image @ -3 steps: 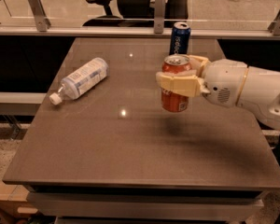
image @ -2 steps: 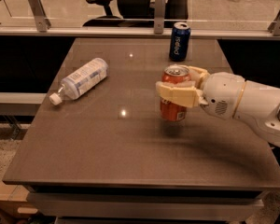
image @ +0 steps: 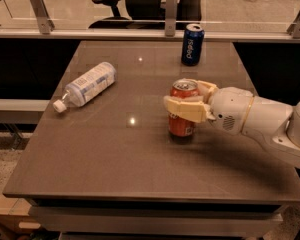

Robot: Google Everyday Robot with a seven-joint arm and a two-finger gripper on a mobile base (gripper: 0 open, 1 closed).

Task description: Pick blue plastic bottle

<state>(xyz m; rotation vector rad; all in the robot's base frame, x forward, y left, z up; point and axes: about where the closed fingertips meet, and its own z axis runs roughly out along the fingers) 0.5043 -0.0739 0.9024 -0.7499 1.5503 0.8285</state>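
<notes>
Brown tabletop [image: 115, 159] beside glass partition [image: 250, 9]: blue plastic bottle [image: 87, 85] lies left; tool [image: 184, 97] seemingly clamps red can [image: 181, 126] mid-table.

The arm [image: 270, 121] is chunky glossy white, with a thin tan ring [image: 247, 115] and a dotted grille [image: 229, 123] just behind the gripper [image: 182, 96]. It has flat cream fingers [image: 185, 110], hugging the can [image: 182, 126].

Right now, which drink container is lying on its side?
The blue plastic bottle, left; the Pepsi can and red can, in the gripper, stand upright.
</notes>
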